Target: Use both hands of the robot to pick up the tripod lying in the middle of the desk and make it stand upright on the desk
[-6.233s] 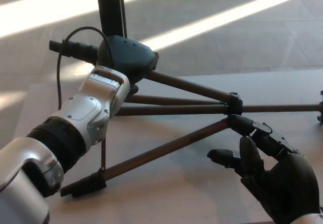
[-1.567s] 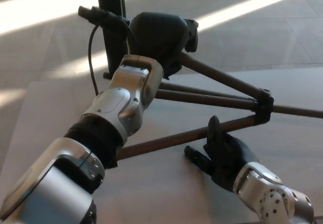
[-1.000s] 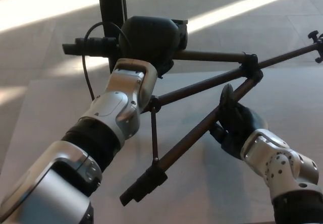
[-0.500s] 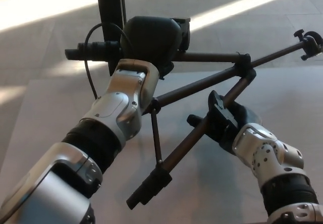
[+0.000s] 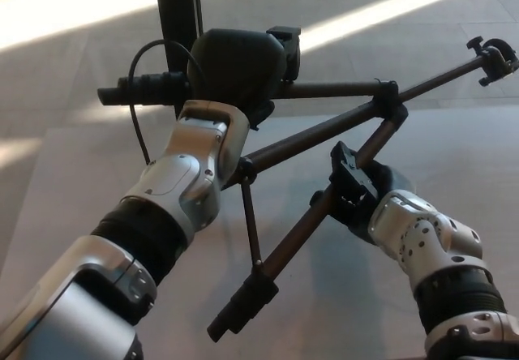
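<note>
Basically the desk [image 5: 73, 182] fills the lower frame, pale surface, with sunlit floor [image 5: 389, 11] beyond its far edge. A dark vertical post [image 5: 177, 19] stands at top, behind the action.

Left arm [image 5: 154, 214], silver with black joints, comes in from lower left and reaches up to a tripod [image 5: 324, 133] leg. Left hand [image 5: 239, 72] is wrapped round a leg of the tripod, fingers closed round it, holding it up off the desk; the leg's black foot end sticks out to the left of the hand and a thin cable [image 5: 138, 109] loops beside the wrist.

Tripod is lifted, tilted, mid frame above the desk. Legs fan out from the black collar: the centre column runs right and up to the knobbed head [image 5: 491, 56] near the top right, one leg slants down to a foot [image 5: 242, 307] at lower middle, hanging over the desk; can't tell if the foot touches.

Right arm [image 5: 442, 255] enters from lower right. Right hand [image 5: 357, 190] is clamped on the lower slanting leg, below the black leg collar [image 5: 388, 105], fingers curled round the tube.

A thin brace rod [image 5: 250, 222] links hub to lower leg.
</note>
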### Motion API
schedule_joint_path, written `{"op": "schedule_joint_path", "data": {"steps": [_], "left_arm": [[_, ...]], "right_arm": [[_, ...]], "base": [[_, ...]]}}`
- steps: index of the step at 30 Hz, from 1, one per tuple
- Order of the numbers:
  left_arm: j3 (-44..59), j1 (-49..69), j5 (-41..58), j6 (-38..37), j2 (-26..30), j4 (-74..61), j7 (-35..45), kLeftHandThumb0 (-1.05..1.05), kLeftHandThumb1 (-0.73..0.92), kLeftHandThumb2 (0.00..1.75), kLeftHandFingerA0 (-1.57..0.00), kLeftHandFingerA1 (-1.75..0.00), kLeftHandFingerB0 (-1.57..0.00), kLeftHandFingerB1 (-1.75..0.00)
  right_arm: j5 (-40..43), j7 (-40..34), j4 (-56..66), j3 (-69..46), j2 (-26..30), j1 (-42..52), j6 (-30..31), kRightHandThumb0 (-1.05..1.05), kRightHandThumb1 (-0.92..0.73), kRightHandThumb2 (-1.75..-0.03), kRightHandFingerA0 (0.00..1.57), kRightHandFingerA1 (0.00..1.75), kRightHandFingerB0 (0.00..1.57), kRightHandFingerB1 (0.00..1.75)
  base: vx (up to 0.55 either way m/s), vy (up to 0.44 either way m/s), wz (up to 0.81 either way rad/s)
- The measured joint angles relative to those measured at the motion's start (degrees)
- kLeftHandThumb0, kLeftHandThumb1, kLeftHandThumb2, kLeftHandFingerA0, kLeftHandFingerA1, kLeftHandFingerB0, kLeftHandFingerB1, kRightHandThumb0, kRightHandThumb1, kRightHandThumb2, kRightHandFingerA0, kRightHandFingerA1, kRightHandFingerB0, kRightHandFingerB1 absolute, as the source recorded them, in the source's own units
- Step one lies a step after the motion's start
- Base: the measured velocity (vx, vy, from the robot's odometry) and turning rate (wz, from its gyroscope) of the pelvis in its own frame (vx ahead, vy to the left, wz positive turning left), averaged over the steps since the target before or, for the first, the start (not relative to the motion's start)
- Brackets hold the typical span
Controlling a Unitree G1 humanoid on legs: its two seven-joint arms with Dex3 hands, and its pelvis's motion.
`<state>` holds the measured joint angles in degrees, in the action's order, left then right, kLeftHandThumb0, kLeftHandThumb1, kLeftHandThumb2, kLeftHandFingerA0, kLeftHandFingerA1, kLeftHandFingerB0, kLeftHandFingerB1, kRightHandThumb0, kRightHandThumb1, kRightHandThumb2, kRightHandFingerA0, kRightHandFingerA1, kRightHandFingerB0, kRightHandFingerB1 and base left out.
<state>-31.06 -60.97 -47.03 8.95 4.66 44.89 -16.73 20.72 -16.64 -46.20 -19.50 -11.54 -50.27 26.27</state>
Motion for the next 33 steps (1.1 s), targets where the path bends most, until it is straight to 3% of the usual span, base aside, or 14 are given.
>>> {"op": "schedule_joint_path", "data": {"steps": [2, 3, 4, 6, 11, 23, 26, 27, 28, 29, 30, 31, 32, 33], "left_arm": [[0.0, 0.1, 0.0, 0.0, 0.1, -0.1, -0.1, -0.24, 0.64, 0.66, -0.84, -1.74, -0.72, -1.42], [0.1, 0.1, 0.1, 0.0, 0.1, -0.2, -0.1, -0.24, 0.64, 0.66, -0.84, -1.74, -0.72, -1.42], [0.2, 0.2, 0.1, 0.0, 0.2, -0.3, -0.1, -0.18, 0.58, 0.60, -0.89, -1.69, -0.77, -1.07], [0.6, 0.3, 0.3, 0.0, 0.2, -0.4, -0.1, -0.16, 0.56, 0.67, -0.89, -1.60, -0.80, -0.97], [3.1, 0.9, 1.1, -0.1, 0.2, -1.3, -0.3, -0.14, 0.62, 0.87, -0.84, -1.75, -0.63, -1.63], [13.7, 3.4, 5.4, -1.4, -1.8, -4.5, -0.8, -0.16, 0.54, 1.12, -0.84, -1.75, -0.70, -1.65], [16.6, 3.9, 6.6, -1.7, -2.7, -5.2, -1.4, -0.18, 0.48, 1.17, -1.22, -1.42, -1.03, -1.28], [17.5, 4.1, 7.0, -1.9, -2.9, -5.5, -1.6, -0.13, 0.47, 1.15, -1.25, -1.40, -1.03, -1.24], [18.4, 4.4, 7.4, -2.1, -3.2, -5.7, -1.8, -0.13, 0.47, 1.15, -1.25, -1.40, -1.03, -1.24], [19.4, 4.7, 7.9, -2.4, -3.5, -5.9, -2.1, -0.16, 0.48, 1.17, -1.28, -1.43, -1.01, -1.25], [20.1, 4.9, 8.1, -2.5, -3.8, -6.0, -2.3, -0.18, 0.47, 1.15, -1.28, -1.42, -1.01, -1.22], [21.2, 5.2, 8.6, -2.8, -4.2, -6.1, -2.6, -0.20, 0.48, 1.14, -1.26, -1.41, -1.00, -1.23], [22.3, 5.5, 9.1, -2.9, -4.6, -6.3, -2.9, -0.21, 0.49, 1.16, -1.24, -1.41, -1.00, -1.25], [22.9, 5.6, 9.4, -3.0, -4.8, -6.4, -3.1, -0.25, 0.49, 1.15, -1.23, -1.40, -1.04, -1.28]], "right_arm": [[-0.3, -0.3, 0.4, 0.5, -0.2, 0.5, -0.8, -0.26, -0.73, -0.84, 1.00, 1.75, 0.71, 1.67], [-0.6, -0.4, 0.5, 0.9, -0.2, 0.7, -1.2, -0.26, -0.73, -0.84, 1.00, 1.75, 0.71, 1.67], [-0.9, -0.5, 0.5, 1.4, -0.2, 0.9, -1.6, -0.19, -0.49, -1.19, 1.04, 1.74, 0.84, 1.59], [-1.8, -1.0, 0.7, 2.5, -0.1, 1.2, -2.4, -0.20, -0.49, -1.19, 1.02, 1.74, 0.81, 1.56], [-4.5, -2.8, 0.8, 5.8, 0.1, 1.3, -4.8, -0.18, -0.39, -1.31, 0.99, 1.74, 0.87, 1.61], [-9.6, -7.5, 2.9, 12.8, 1.3, 1.2, -10.4, -0.17, -0.49, -1.26, 0.91, 1.75, 0.79, 1.64], [-11.3, -8.6, 3.9, 15.0, 2.2, 1.1, -11.7, -0.15, -0.48, -1.19, 0.89, 1.75, 0.79, 1.64], [-11.7, -8.9, 4.0, 15.6, 2.6, 1.0, -12.2, -0.23, -0.50, -1.14, 1.19, 1.38, 1.06, 1.30], [-12.1, -9.2, 4.1, 16.2, 2.9, 0.9, -12.5, -0.23, -0.50, -1.14, 1.19, 1.38, 1.06, 1.30], [-12.7, -9.7, 4.1, 17.0, 3.3, 0.7, -13.0, -0.18, -0.51, -1.16, 0.93, 1.75, 0.82, 1.62], [-13.0, -9.9, 4.1, 17.4, 3.6, 0.5, -13.4, -0.16, -0.48, -1.20, 0.91, 1.75, 0.82, 1.64], [-13.6, -10.1, 4.1, 18.1, 4.0, 0.3, -13.8, -0.21, -0.47, -1.15, 1.20, 1.39, 1.07, 1.31], [-14.0, -10.4, 4.2, 18.9, 4.3, 0.0, -14.3, -0.16, -0.47, -1.22, 0.91, 1.73, 0.83, 1.61], [-14.3, -10.6, 4.2, 19.3, 4.5, -0.2, -14.6, -0.20, -0.49, -1.18, 0.90, 1.72, 0.83, 1.57]], "base": [[0.00, 0.000, 0.00], [0.00, 0.000, 0.00], [0.00, 0.000, 0.00], [0.00, 0.000, 0.00], [0.00, 0.000, 0.00], [0.00, 0.000, 0.00], [0.00, 0.000, 0.00], [0.00, 0.000, 0.00], [0.00, 0.000, 0.00], [0.00, 0.000, 0.00], [0.00, 0.000, 0.00], [0.00, 0.000, 0.00], [0.00, 0.000, 0.00], [0.00, 0.000, 0.00]]}}
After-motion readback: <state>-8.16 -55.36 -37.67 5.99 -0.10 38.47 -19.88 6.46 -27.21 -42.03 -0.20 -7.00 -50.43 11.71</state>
